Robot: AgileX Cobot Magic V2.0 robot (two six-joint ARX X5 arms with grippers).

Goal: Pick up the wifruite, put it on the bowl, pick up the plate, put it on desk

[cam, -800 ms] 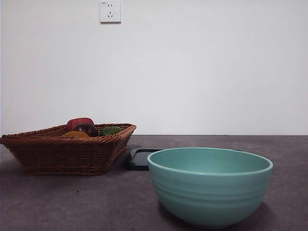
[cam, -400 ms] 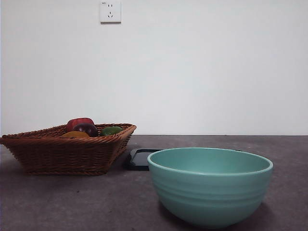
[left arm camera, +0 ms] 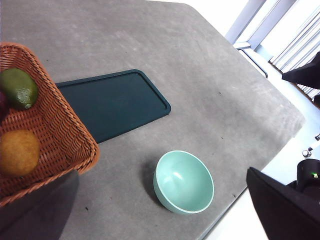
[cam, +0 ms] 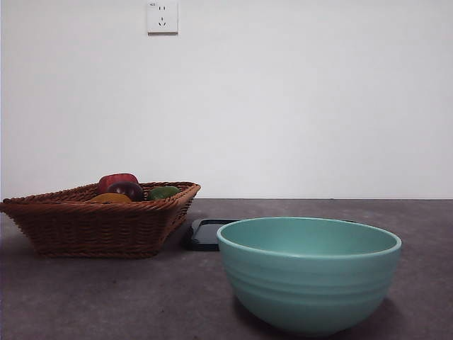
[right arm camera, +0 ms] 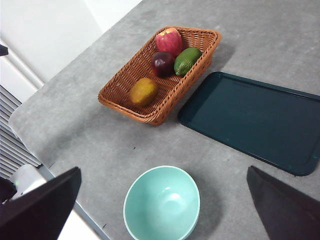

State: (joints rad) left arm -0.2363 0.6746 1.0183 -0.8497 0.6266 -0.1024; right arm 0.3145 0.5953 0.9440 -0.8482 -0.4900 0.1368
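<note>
The wifruite (right arm camera: 144, 91), orange-brown and oval, lies in a wicker basket (right arm camera: 125, 102) beside other fruit; it also shows in the left wrist view (left arm camera: 18, 152) and peeks over the rim in the front view (cam: 111, 198). The pale teal bowl (cam: 308, 273) (right arm camera: 161, 203) (left arm camera: 183, 182) stands empty on the desk (cam: 106, 297). A flat dark green plate (right arm camera: 250, 120) (left arm camera: 110, 102) (cam: 205, 235) lies next to the basket. My left gripper (left arm camera: 161, 172) and right gripper (right arm camera: 164, 170) both hang high above the desk, open and holding nothing.
The basket also holds a red apple (right arm camera: 169, 41), a dark red fruit (right arm camera: 162, 63) and a green fruit (right arm camera: 187, 60). The desk's edge (right arm camera: 60, 155) runs near the bowl. A white wall with a socket (cam: 162, 17) stands behind.
</note>
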